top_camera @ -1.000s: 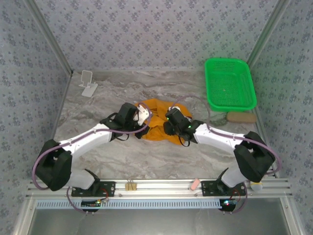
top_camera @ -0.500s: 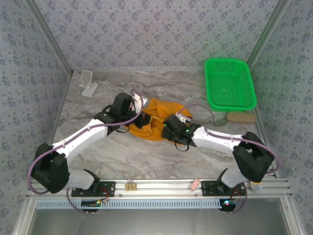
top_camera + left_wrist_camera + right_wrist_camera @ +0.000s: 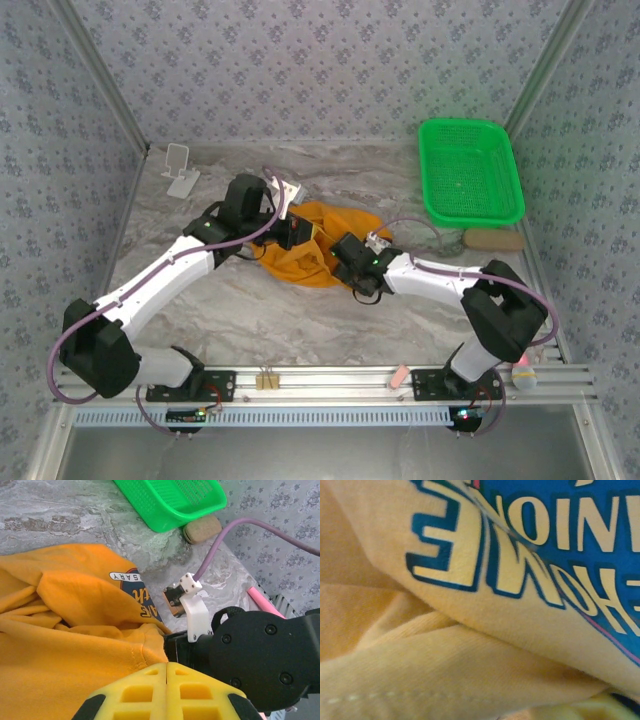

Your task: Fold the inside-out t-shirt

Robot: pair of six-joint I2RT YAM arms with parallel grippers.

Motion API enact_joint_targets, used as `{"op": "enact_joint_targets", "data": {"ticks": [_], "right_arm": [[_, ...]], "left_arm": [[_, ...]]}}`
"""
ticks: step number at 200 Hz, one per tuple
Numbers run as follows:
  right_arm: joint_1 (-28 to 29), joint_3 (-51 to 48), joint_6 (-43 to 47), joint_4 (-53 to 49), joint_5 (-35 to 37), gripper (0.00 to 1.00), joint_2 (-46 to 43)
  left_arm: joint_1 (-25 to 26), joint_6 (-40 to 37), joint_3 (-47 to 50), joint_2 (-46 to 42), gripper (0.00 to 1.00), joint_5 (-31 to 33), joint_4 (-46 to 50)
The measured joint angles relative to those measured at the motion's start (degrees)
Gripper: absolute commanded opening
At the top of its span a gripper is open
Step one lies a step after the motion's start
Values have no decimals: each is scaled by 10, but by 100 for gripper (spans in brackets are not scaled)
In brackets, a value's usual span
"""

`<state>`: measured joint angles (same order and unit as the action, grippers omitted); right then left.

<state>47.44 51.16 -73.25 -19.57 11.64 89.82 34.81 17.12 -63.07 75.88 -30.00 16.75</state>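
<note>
Marble tabletop (image 3: pixel 230 320) carries the t-shirt (image 3: pixel 310 250) bunched at centre. At its hem the left gripper (image 3: pixel 166 666) is closed tight; the right gripper (image 3: pixel 340 262) is buried in cloth, grip impossible to tell. Judged step: turning right side out, requiring the left to hold it open while the right reaches inside

Even, bright light from overhead fills the enclosure, laying only soft, faint shadows on the marbled desk (image 3: pixel 300 330), with no glare breaking its surface. The top view is sharp throughout, though its wide lens splays the corner posts (image 3: pixel 100 75) outward. From the left wrist, the orange t-shirt (image 3: pixel 65 605) and green basket (image 3: pixel 170 502) read crisp and saturated, while the yellow fingers (image 3: pixel 135 695) of the left gripper (image 3: pixel 166 666), nearest the lens, go slightly soft. The right wrist camera sits so close that the blue lettering (image 3: pixel 560 525) blurs at its edges, and the folds beneath fall into warmer, dimmer shade.
</note>
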Motion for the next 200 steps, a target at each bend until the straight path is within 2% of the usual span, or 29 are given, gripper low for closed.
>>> {"op": "enact_joint_targets", "data": {"ticks": [30, 74, 112, 133, 148, 178, 200], "right_arm": [[-3, 3, -22, -3, -7, 0, 7], [10, 10, -40, -43, 1, 0, -9], [3, 50, -3, -113, 59, 0, -68], [-13, 92, 67, -132, 103, 0, -108], [-25, 124, 149, -118, 126, 0, -142], [-41, 201, 322, -75, 143, 0, -185], [-41, 245, 417, -47, 143, 0, -211]], "left_arm": [[-1, 1, -1, 0, 0, 0, 2], [-20, 1, -7, 0, 0, 11, 3], [-42, 15, -28, 8, 0, 44, 15], [-50, 21, -46, 23, 0, 62, 16], [-57, 25, -66, 32, 0, 73, 16], [-71, 23, -125, 38, 0, 98, 17], [-72, 14, -172, 36, 0, 119, 8]]}}
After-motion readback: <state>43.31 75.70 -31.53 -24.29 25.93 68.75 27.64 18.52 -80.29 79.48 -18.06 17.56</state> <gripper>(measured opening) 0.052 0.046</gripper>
